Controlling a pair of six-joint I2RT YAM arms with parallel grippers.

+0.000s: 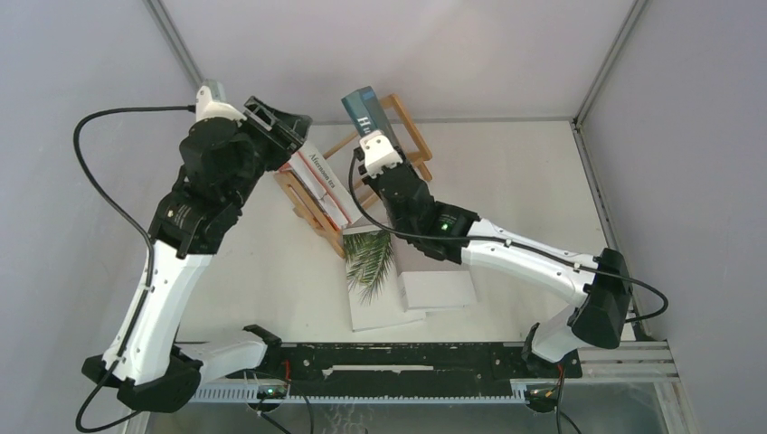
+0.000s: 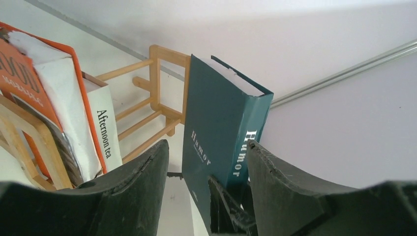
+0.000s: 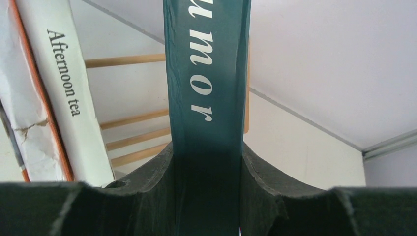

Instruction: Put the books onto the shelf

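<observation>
Humor book (image 3: 206, 98) was upright, clenched at its spine in the right jaws, over the free end of the shelf (image 1: 414, 136). Tea book (image 2: 105, 132) and orange book (image 2: 29, 83) leaned racked. Left jaws were released, empty, close by. We feared Humor snagging the end frame or toppling the leaners.

shelf (image 2: 156, 78) pale bare wood; teal book (image 2: 216, 123) glossy
</observation>
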